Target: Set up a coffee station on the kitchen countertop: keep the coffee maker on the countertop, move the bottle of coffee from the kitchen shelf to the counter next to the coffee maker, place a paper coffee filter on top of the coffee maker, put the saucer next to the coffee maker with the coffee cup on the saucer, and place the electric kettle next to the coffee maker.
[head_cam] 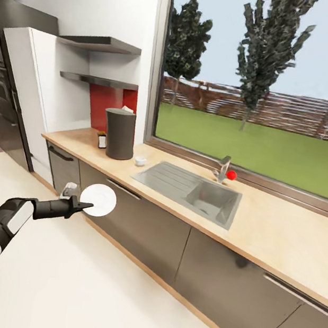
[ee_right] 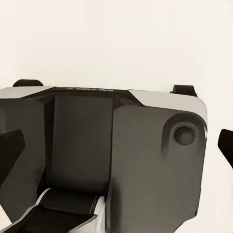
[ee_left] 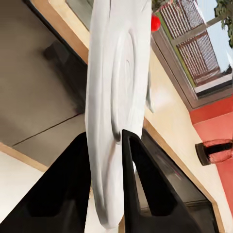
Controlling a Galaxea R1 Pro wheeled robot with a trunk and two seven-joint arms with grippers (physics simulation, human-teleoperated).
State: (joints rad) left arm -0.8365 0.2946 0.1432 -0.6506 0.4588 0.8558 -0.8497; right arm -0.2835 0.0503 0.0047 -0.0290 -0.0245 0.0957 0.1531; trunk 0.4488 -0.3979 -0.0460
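The left gripper clamps one white saucer on edge, held out in front of the cabinet fronts below the countertop. On the countertop, left of the single sink, stands one dark coffee maker, one small bottle touching its left side, one small white cup just right. Right gripper's fingertips barely show; state unclear.

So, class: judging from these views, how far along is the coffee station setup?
Done: the coffee maker stands on the countertop, with a small bottle beside it. In hand: the left gripper grips the saucer by its edge, short of the counter. Left: setting the saucer down; cup and kettle placement cannot be confirmed.
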